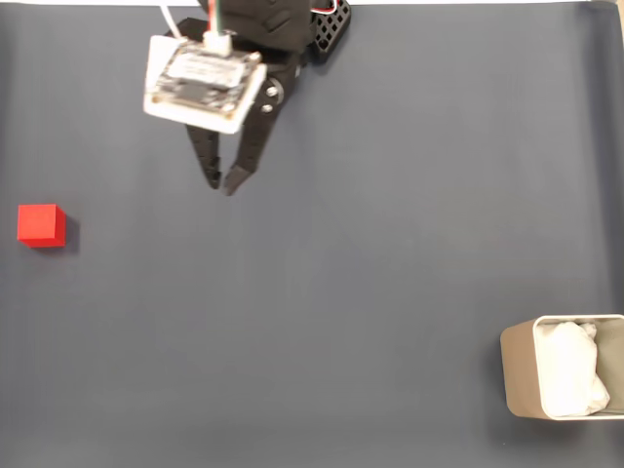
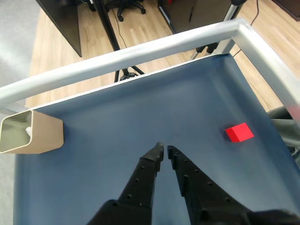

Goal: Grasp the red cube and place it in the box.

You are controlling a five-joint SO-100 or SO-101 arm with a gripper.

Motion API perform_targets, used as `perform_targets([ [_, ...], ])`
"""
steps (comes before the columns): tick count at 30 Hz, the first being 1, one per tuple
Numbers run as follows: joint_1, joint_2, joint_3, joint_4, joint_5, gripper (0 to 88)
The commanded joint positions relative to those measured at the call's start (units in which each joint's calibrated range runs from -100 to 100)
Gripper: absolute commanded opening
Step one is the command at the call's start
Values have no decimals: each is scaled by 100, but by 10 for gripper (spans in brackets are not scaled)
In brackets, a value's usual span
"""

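the gripper [image 1: 220, 183], empty with fingers nearly together, hangs well apart from the red cube [image 1: 41, 224], which sits off left in the fixed view.

Black end effector [image 1: 221, 182] with perforated tapered fingers, white-cased circuit board, red-green wires.

A dark blue-grey mat [image 1: 390, 244] covers the table, edged by a pale metal rail [image 2: 140, 47] in the wrist view. In the fixed view, the red cube [image 1: 41, 224] sits at the far left and the beige box [image 1: 522, 380] at the lower right, well apart.
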Motion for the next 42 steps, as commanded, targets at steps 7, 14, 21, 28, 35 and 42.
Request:
perform_targets([
  [7,629,289,-320,-203,-29,0],
  [14,984,514,-320,-489,-68,0],
  [21,1382,757,-329,-612,-44,0],
  [28,1872,1017,-83,-1235,20,0],
  [35,2348,1372,63,-1735,63,15],
  [42,2717,1459,465,-2276,98,72],
])
